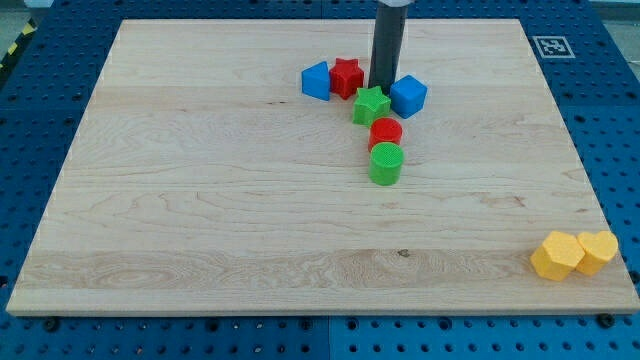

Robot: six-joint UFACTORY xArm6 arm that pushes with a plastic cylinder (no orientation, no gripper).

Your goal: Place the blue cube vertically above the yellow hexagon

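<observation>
Straight dark rod descending almost vertically from the view's top edge onto the pale wooden bench [200, 200]. My tip [381, 89] rests on the board within a cluster of blocks near the top centre, just beside the blue plastic cube [408, 96] on its left, directly above the green star-shaped block [371, 105] and right of the red star-shaped block [346, 77]. The rod carries no fingers, so there is nothing to spread or pinch. A second blue block [316, 80], shape unclear, sits at the cluster's left. Below the green star lie a red cylinder [386, 132] and a green cylinder [385, 163], touching. The yellow hexagon block [556, 256] sits at the bottom right corner, touching a yellow heart-shaped block [598, 250], well apart from the blue cube.
</observation>
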